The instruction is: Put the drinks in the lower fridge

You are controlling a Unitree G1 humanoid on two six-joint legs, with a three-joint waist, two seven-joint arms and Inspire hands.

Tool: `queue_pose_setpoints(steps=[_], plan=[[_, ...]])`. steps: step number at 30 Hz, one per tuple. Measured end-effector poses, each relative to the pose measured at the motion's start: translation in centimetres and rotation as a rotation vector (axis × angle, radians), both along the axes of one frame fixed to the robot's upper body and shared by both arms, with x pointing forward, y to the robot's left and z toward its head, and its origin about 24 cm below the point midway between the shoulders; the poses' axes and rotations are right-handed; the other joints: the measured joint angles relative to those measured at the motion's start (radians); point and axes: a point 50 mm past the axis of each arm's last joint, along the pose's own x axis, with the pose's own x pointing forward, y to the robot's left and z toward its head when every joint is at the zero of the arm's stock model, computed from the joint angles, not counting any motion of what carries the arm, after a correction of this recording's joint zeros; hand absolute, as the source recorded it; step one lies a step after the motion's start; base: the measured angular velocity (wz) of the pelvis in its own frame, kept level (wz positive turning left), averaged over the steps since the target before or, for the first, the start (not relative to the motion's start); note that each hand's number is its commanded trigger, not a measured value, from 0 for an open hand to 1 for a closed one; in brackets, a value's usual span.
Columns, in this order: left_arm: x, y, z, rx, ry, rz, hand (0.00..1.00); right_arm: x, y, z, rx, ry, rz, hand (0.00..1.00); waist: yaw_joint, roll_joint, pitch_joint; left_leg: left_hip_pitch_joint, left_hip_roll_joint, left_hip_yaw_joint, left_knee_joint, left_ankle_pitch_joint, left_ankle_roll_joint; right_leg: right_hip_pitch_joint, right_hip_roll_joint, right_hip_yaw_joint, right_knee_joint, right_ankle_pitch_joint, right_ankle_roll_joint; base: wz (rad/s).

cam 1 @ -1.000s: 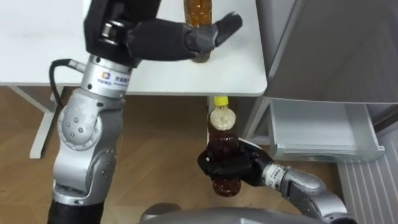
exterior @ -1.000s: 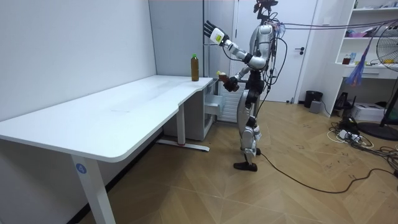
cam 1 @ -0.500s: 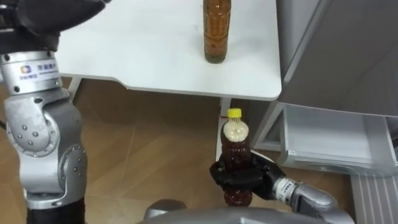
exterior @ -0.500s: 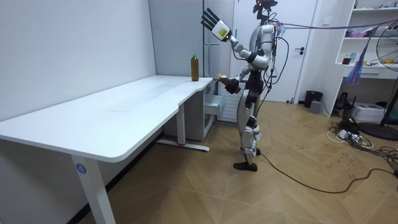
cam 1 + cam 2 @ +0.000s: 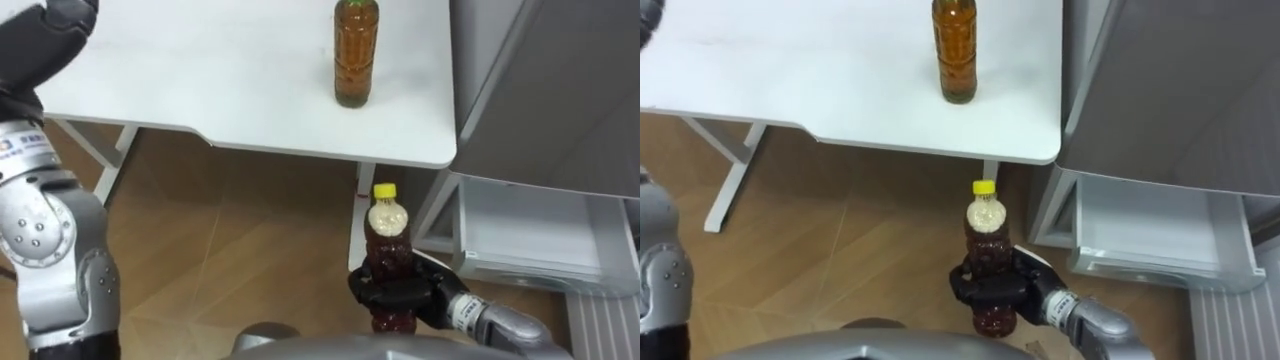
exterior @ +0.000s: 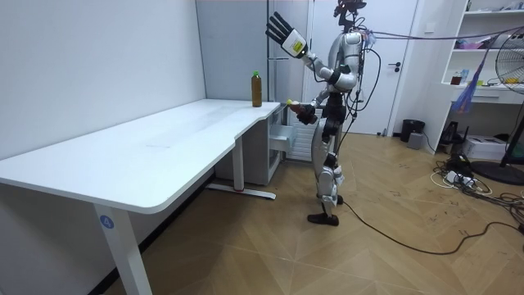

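A brown drink bottle with a yellow cap [image 5: 388,250] is upright in my right hand [image 5: 402,297], whose fingers curl round its lower body, low in front of me over the wooden floor. A second amber bottle with a green cap [image 5: 355,52] stands alone near the corner of the white table [image 5: 200,90]. My left hand [image 6: 281,31] is raised high above that table end, fingers spread and holding nothing; it shows dark at the top left corner [image 5: 45,25] of the eye view. In the room view I stand at the table's far end beside the grey fridge [image 6: 291,49].
The grey fridge [image 5: 560,80] stands right of the table. Its lower white drawer [image 5: 530,240] is pulled open toward me. White table legs [image 5: 105,175] stand on the wooden floor at left. Cables, a fan and shelves lie at the room view's right.
My left hand has moved away from the table bottle, to the left, leaving that bottle standing. The right hand keeps its bottle; the eye view has shifted slightly.
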Motion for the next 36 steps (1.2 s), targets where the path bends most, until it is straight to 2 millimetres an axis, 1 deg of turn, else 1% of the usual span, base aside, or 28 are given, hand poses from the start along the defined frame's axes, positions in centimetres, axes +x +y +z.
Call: queue_pose_setpoints(steps=[1, 2, 4, 5, 7, 8, 10, 11, 12, 13, 14, 16, 17, 19, 20, 22, 25, 26, 28, 31, 33, 34, 36], plan=[[-0.3, 0.4, -1.1, -0.015, 0.051, 0.026, 0.0, 0.0, -0.1, 0.0, -0.002, -0.001, -0.001, 1.0, 0.002, -0.001, -0.0014, 0.004, -0.001, -0.002, -0.002, 0.0, 0.0, 0.002, 0.0, 0.001, 0.001, 0.0, 0.0, 0.0], [-0.4, 0.5, -1.6, -0.022, 0.071, 0.039, 0.0, 0.0, -0.1, 0.0, -0.002, -0.001, -0.001, 1.0, 0.005, -0.003, -0.0023, 0.005, -0.001, -0.002, -0.003, 0.0, 0.0, 0.002, 0.0, 0.001, 0.001, 0.0, 0.0, 0.0], [-0.6, 1.2, -3.5, -0.089, 0.139, 0.082, 0.0, 0.0, -0.2, 0.0, -0.008, -0.002, -0.006, 1.0, 0.01, -0.005, -0.0034, 0.005, -0.003, -0.003, -0.005, 0.0, 0.0, 0.004, -0.002, -0.001, -0.001, -0.001, 0.0, 0.0], [-0.7, 1.4, -4.0, -0.112, 0.156, 0.093, 0.0, 0.1, -0.1, 0.0, -0.008, -0.002, -0.009, 1.0, 0.012, -0.005, -0.0033, 0.005, -0.004, -0.003, -0.005, 0.0, 0.0, 0.004, -0.002, -0.001, -0.001, -0.001, 0.0, 0.0], [-1.2, 2.0, -6.5, -0.223, 0.237, 0.138, 0.0, 0.2, 0.1, 0.0, -0.011, -0.006, -0.02, 1.0, 0.014, -0.006, -0.0031, -0.001, -0.004, -0.005, -0.006, 0.0, 0.0, -0.001, -0.003, -0.002, -0.003, -0.001, 0.001, 0.0], [-1.4, 2.1, -7.0, -0.252, 0.255, 0.149, 0.0, 0.2, 0.1, 0.0, -0.008, -0.006, -0.022, 1.0, 0.012, -0.007, -0.0035, -0.002, -0.005, -0.004, -0.006, 0.0, 0.0, -0.001, -0.003, -0.002, -0.006, -0.001, 0.001, 0.0], [-2.0, 2.2, -9.6, -0.338, 0.352, 0.184, 0.0, 0.1, 0.2, -0.1, -0.01, 0.006, -0.022, 1.0, 0.016, -0.009, -0.0042, 0.002, -0.006, -0.003, -0.014, 0.0, 0.0, 0.003, -0.002, 0.002, -0.012, -0.001, 0.001, 0.0], [-2.2, 2.2, -10.3, -0.358, 0.38, 0.195, 0.0, 0.1, 0.2, -0.1, -0.011, 0.009, -0.022, 1.0, 0.016, -0.01, -0.0044, 0.002, -0.006, -0.003, -0.016, 0.0, 0.0, 0.002, -0.002, 0.003, -0.012, -0.001, 0.001, 0.0], [-2.6, 2.3, -11.4, -0.384, 0.435, 0.221, 0.0, 0.1, 0.2, -0.2, -0.013, 0.018, -0.021, 1.0, 0.017, -0.013, -0.0047, 0.002, -0.006, -0.003, -0.017, 0.0, 0.0, 0.0, -0.002, 0.004, -0.012, -0.001, 0.001, 0.0], [-2.9, 2.1, -12.3, -0.412, 0.476, 0.24, 0.0, 0.0, 0.2, -0.2, -0.016, 0.027, -0.02, 1.0, 0.015, -0.015, -0.0043, 0.002, -0.006, -0.004, -0.018, 0.0, 0.0, -0.001, -0.002, 0.005, -0.012, -0.001, 0.001, 0.0], [-3.1, 2.0, -12.8, -0.419, 0.496, 0.247, 0.0, 0.0, 0.2, -0.2, -0.018, 0.028, -0.019, 1.0, 0.016, -0.017, -0.0041, 0.001, -0.006, -0.004, -0.018, 0.0, 0.0, 0.0, -0.002, 0.005, -0.012, -0.001, 0.001, 0.0], [-3.7, 1.5, -14.7, -0.433, 0.59, 0.253, 0.0, 0.1, 0.1, -0.2, -0.024, 0.027, -0.024, 1.0, 0.016, -0.018, -0.004, 0.002, -0.007, -0.004, -0.019, 0.0, 0.0, 0.006, -0.002, 0.001, -0.011, -0.001, 0.0, 0.0], [-3.9, 1.4, -15.1, -0.436, 0.616, 0.257, 0.0, 0.1, 0.1, -0.2, -0.027, 0.026, -0.026, 1.0, 0.016, -0.019, -0.0035, 0.002, -0.007, -0.004, -0.019, 0.0, 0.0, 0.005, -0.002, 0.001, -0.011, -0.001, 0.0, 0.0], [-4.7, 0.9, -16.8, -0.448, 0.707, 0.262, 0.0, 0.3, 0.1, -0.2, -0.039, 0.021, -0.038, 1.0, 0.013, -0.022, -0.0014, 0.001, -0.007, -0.004, -0.019, 0.0, 0.0, 0.005, -0.002, -0.001, -0.012, -0.001, 0.001, 0.0], [-4.9, 0.8, -17.2, -0.45, 0.73, 0.261, 0.0, 0.3, 0.1, -0.2, -0.042, 0.022, -0.041, 1.0, 0.013, -0.022, -0.0006, 0.001, -0.006, -0.004, -0.019, 0.0, 0.0, 0.005, -0.002, -0.002, -0.011, -0.001, 0.001, 0.0], [-5.9, 0.2, -18.9, -0.454, 0.833, 0.249, 0.0, 0.3, 0.0, -0.4, -0.056, 0.03, -0.053, 1.0, 0.013, -0.022, -0.0002, 0.001, -0.006, -0.003, -0.021, 0.0, 0.0, 0.003, -0.003, -0.001, -0.011, -0.001, 0.001, 0.0], [-7.0, -0.5, -20.5, -0.466, 0.945, 0.228, 0.0, 0.2, 0.0, -0.8, -0.078, 0.067, -0.07, 1.0, 0.011, -0.024, 0.0001, -0.008, -0.006, -0.004, -0.02, 0.0, 0.0, 0.0, -0.002, -0.002, -0.01, -0.001, 0.001, 0.0], [-7.2, -0.6, -20.8, -0.466, 0.963, 0.222, 0.0, 0.2, 0.0, -0.9, -0.082, 0.074, -0.072, 1.0, 0.012, -0.025, -0.0001, -0.009, -0.006, -0.004, -0.02, 0.0, 0.0, -0.001, -0.002, -0.002, -0.01, -0.001, 0.0, 0.0], [-8.2, -0.8, -21.8, -0.475, 1.033, 0.211, 0.0, 0.1, 0.1, -1.0, -0.09, 0.086, -0.072, 1.0, 0.012, -0.023, 0.0005, -0.008, -0.006, -0.003, -0.019, 0.0, 0.0, 0.0, -0.002, -0.002, -0.01, -0.001, 0.0, 0.0], [-9.0, -1.0, -22.5, -0.489, 1.095, 0.194, 0.0, 0.0, 0.5, -1.1, -0.084, 0.099, -0.075, 1.0, 0.008, -0.023, 0.0008, -0.01, -0.006, -0.003, -0.017, 0.0, 0.0, 0.0, -0.002, -0.002, -0.009, -0.001, 0.0, 0.0], [-9.2, -1.0, -22.7, -0.493, 1.107, 0.183, 0.0, 0.1, 0.7, -1.1, -0.077, 0.1, -0.074, 1.0, 0.006, -0.022, 0.001, -0.009, -0.006, -0.003, -0.017, 0.0, 0.0, 0.001, -0.002, -0.002, -0.009, -0.001, 0.0, 0.0], [-9.4, -1.1, -22.9, -0.495, 1.118, 0.173, 0.0, 0.2, 0.8, -1.1, -0.075, 0.102, -0.073, 1.0, 0.003, -0.018, 0.0037, -0.009, -0.006, -0.003, -0.016, 0.0, 0.0, 0.002, -0.002, -0.001, -0.009, -0.001, 0.0, 0.0], [-10.1, -1.1, -23.4, -0.504, 1.151, 0.161, 0.0, 0.5, 1.0, -1.2, -0.075, 0.103, -0.064, 1.0, -0.011, -0.016, 0.0044, -0.01, -0.006, -0.004, -0.017, 0.0, 0.0, 0.003, -0.002, -0.002, -0.008, -0.001, 0.0, 0.0]])
